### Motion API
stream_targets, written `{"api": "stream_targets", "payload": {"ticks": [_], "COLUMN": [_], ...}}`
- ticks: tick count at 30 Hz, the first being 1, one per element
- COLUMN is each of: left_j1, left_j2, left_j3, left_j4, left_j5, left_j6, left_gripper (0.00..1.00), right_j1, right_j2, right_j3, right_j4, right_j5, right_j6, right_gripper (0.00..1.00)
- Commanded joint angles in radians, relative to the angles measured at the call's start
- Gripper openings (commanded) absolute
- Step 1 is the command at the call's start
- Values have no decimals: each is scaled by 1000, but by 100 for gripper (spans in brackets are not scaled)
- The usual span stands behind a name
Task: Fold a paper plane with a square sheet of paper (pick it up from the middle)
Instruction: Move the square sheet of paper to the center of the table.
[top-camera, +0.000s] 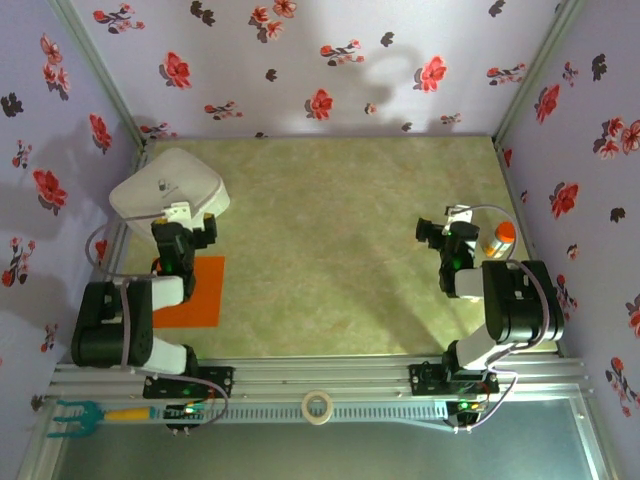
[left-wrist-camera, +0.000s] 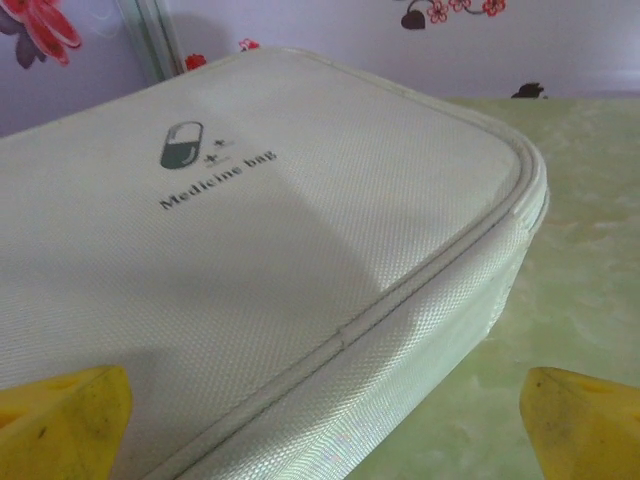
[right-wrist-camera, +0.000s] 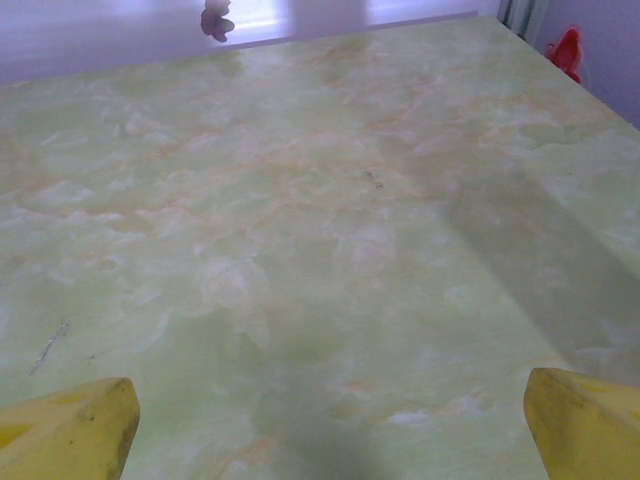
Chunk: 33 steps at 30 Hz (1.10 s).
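The square sheet of paper (top-camera: 205, 295) lies flat on the green marbled desk (top-camera: 330, 250), near the left edge and towards the near side. The left arm (top-camera: 150, 300) stretches over its left part, so part of the sheet is covered. From above I cannot tell whether it carries any crease.

The left jaws stand wide apart with nothing between them, just beyond the sheet's far edge and pointing at a white medicine bag (top-camera: 165, 190) in the far left corner. In the left wrist view their yellow fingertips (left-wrist-camera: 60, 425) sit at the two lower corners, with the bag (left-wrist-camera: 260, 260) close in front of them.

The right jaws are also spread wide and hold nothing, over bare desk on the right side, well apart from the sheet. Their yellow fingertips (right-wrist-camera: 70, 430) frame the marbled surface (right-wrist-camera: 320, 230). Just to their right stands an orange-capped bottle (top-camera: 498, 238).

A roll of tape (top-camera: 318, 407) lies on the near rail.
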Motion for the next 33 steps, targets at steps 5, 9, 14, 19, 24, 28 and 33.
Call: {"api": "stream_targets", "payload": {"ticks": [5,9,14,19,24,28,33], "left_j1": [6,6,7,8,7,0,-6], "left_j2": [-232,-347,-383,-435,-525,-579,-584], "left_j3": [35,92,246,278,211,149,82], "left_j4": [-252,-456,-844,-1055,-1124,-1219,-1262], "left_j5": [-56,-74,-32,32,232,270,267], "left_j6": [-89,-171,-287,-477,-649,-760,-807], "left_gripper": [100,100,100,100,100,100,100], "right_j1": [3,6,2,12,136,231,292], "right_j2": [-209,-311,-328,-282,-285,-315,-298], "right_j3": [112,224,400,355,338,314,290], "right_j4": [-352,-640,-993,-812,-846,-863,-807], "right_j5": [-73,-40,-122,-633,-610,-544,-530], "right_j6": [29,163,503,659,685,684,715], "right_gripper": [99,99,99,99,99,99,99]}}
